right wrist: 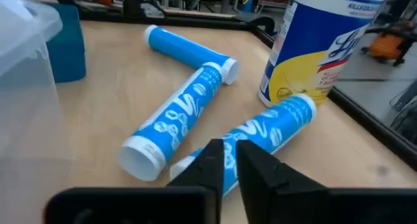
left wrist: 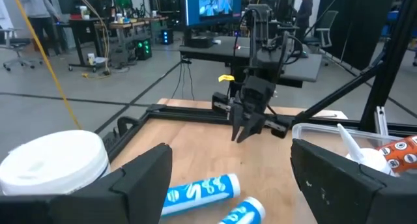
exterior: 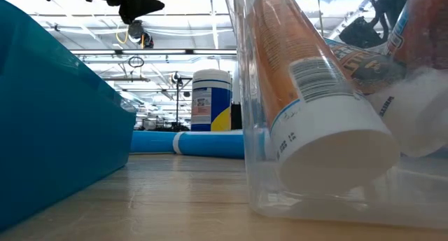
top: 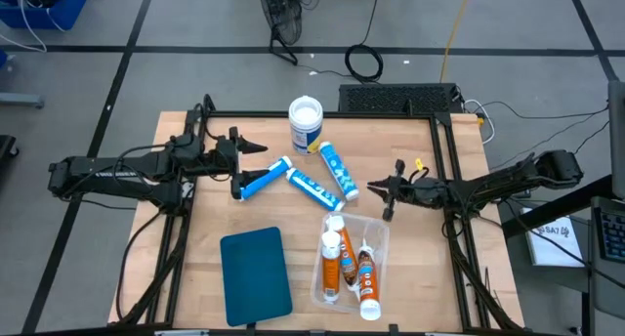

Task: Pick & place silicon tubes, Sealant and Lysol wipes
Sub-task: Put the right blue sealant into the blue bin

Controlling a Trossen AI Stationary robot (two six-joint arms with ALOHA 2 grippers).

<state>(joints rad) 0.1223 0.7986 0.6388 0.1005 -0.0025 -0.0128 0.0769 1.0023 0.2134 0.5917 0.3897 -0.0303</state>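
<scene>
The Lysol wipes [top: 306,122] can is seen standing at the table's far edge, beside three blue tubes [top: 314,188]. "Lysol" is read on its label. The left gripper [top: 256,147] is held wide, empty. The right gripper [top: 374,188] is nearly shut, empty

Wooden table [top: 244,214], framed by dark rails, carrying: Lysol wipes [top: 306,123] standing upright; three blue tubes [top: 314,188] lying flat just beside it; a teal bin [top: 256,274]; a clear tray [top: 379,236] holding orange-labelled tubes [top: 337,261].
</scene>
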